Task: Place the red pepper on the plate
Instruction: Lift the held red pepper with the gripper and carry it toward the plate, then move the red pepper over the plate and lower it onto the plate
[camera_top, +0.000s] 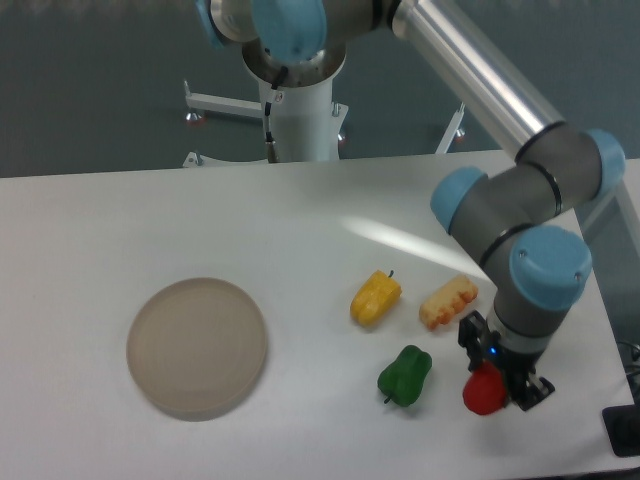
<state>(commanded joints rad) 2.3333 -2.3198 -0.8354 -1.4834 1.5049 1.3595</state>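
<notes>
Already the red pepper (484, 392) sat clamped in the gripper (497, 385) near the surface's (300, 220) right front edge (green pepper (404, 375) just left of it). Yellow pepper (375, 297) lay behind; the plate (197, 347) was well apart, far left.

A white counter (120, 220) is seen, crossed by a bright streak of light on its right half. A yellow pepper (375, 298) is laid on its side near the middle, with a thin dark stem at its upper end. Just to its right, apart from it, an orange-and-yellow ridged toy food piece (448, 302) is placed. A green pepper (405, 375) is set below both. Behind the counter, a white metal frame (225, 105) is visible against a grey floor.
</notes>
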